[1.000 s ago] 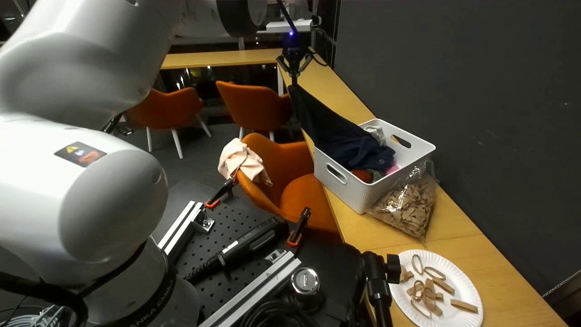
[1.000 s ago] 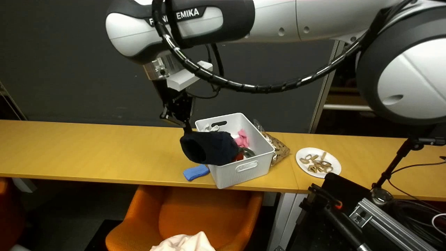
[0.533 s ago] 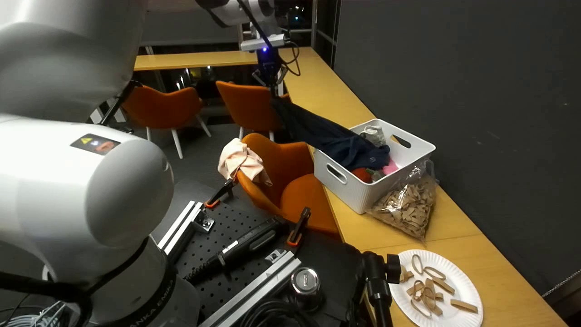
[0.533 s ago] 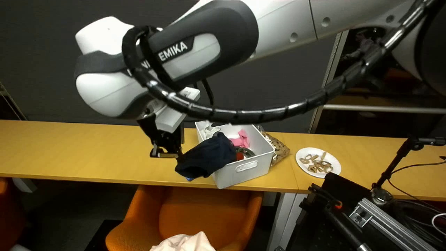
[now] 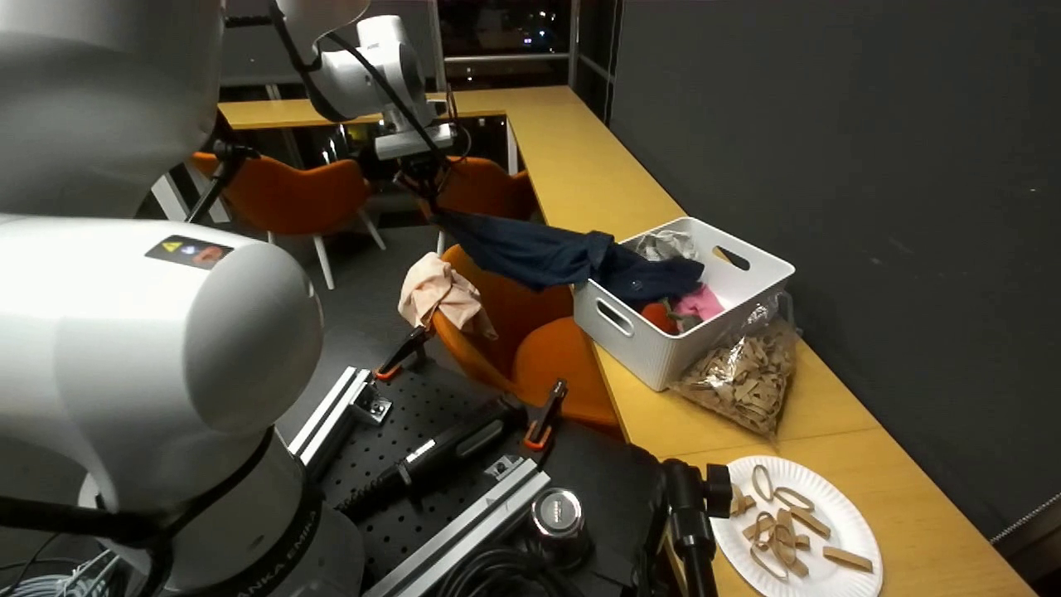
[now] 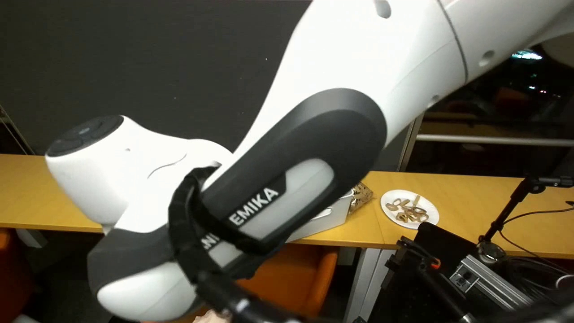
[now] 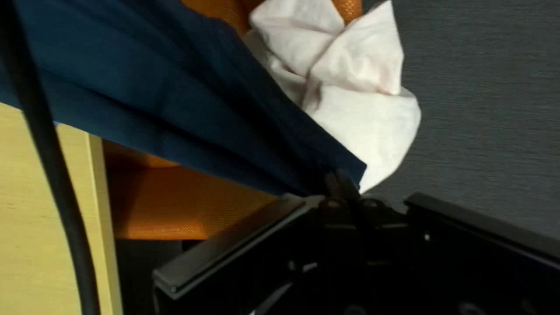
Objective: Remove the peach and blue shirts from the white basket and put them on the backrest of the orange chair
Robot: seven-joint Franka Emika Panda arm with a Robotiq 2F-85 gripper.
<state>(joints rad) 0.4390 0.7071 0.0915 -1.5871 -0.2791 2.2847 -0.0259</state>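
Clenching one navy cloth shirt (image 5: 530,253) in one black gripper (image 7: 341,186), stretched from one white plastic basket (image 5: 651,358) past the wooden tabletop (image 5: 609,178) edge, near one peach shirt (image 5: 443,290) on one of three orange chairs (image 5: 557,366).

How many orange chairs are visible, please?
3 in an exterior view: the front chair, draped with the peach shirt; a rear chair partly behind the claw; another chair farther left. Others may be hidden.

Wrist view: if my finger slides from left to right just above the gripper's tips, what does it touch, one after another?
Wooden table, with a black cable in front of it → orange chair → blue shirt → peach shirt → dark grey floor.
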